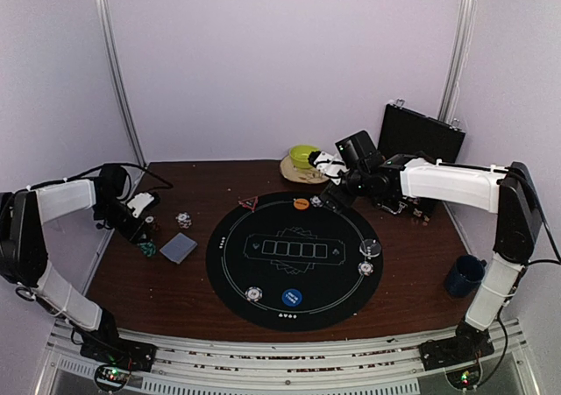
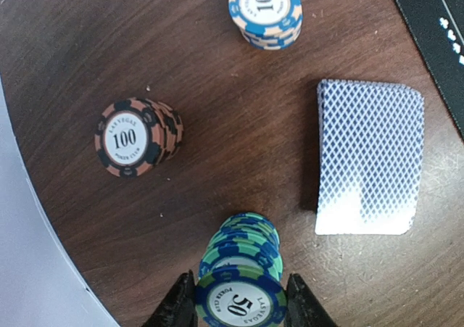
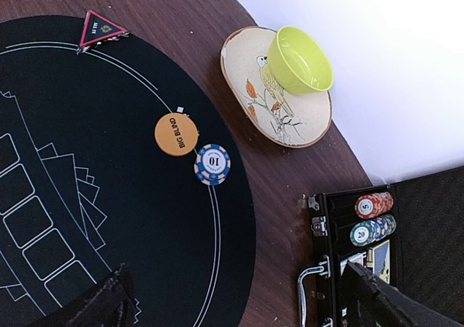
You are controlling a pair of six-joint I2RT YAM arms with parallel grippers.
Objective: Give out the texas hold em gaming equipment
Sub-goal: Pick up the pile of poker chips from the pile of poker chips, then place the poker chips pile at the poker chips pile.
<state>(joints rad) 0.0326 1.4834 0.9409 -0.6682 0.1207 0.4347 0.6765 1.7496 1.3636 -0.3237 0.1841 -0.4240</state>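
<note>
The left claw [image 2: 241,309] is clamped on the stack of 50 chips [image 2: 243,258] at the left of the bench [image 2: 239,109], the card deck [image 2: 370,156] lying between it and the black mat [image 1: 289,277], while the right claw [image 3: 243,301] hangs wide.

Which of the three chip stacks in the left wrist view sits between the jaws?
The green-and-blue 50 stack, clamped between the jaws; the brown 100 stack and blue 10 stack stand free.

Bare wood [image 2: 239,109] is left between the 100 stack [image 2: 134,138], 10 stack [image 2: 265,9] and card deck [image 2: 370,160]; only a narrow strip is left between plate [image 3: 290,127] and case [image 3: 337,218].
</note>
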